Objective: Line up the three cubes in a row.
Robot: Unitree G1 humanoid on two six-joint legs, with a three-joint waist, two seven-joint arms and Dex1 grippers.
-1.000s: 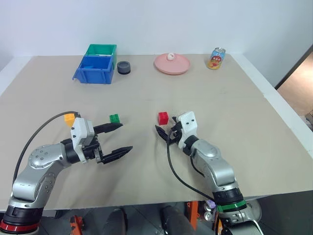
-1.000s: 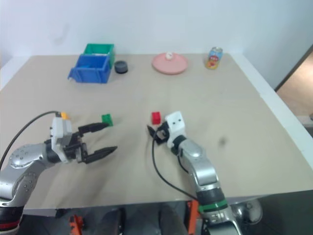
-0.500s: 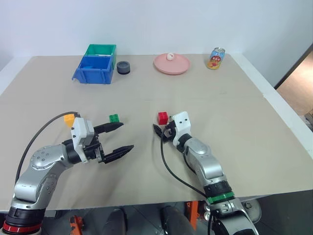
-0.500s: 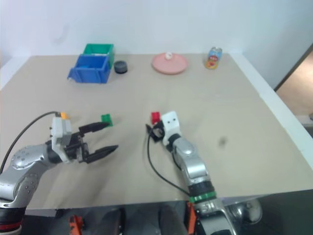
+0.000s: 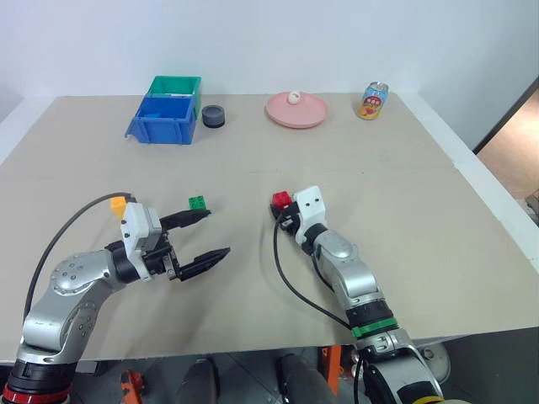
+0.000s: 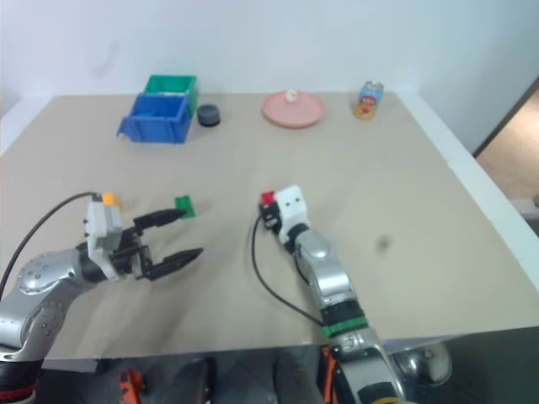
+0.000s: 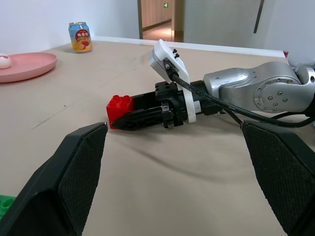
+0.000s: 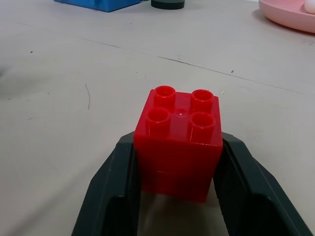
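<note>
Gripping red cube (image 8: 179,142), right claw (image 8: 177,162).

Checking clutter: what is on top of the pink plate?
One small white roundish object sits on the pink plate, near its middle. What it is cannot be told, and the plate surface under it is covered.

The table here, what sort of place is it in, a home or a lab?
Probably a robot test room, not a home: a bare beige table against a plain white wall, set with toy cubes like the red cube, a blue bin and a drink can.
</note>
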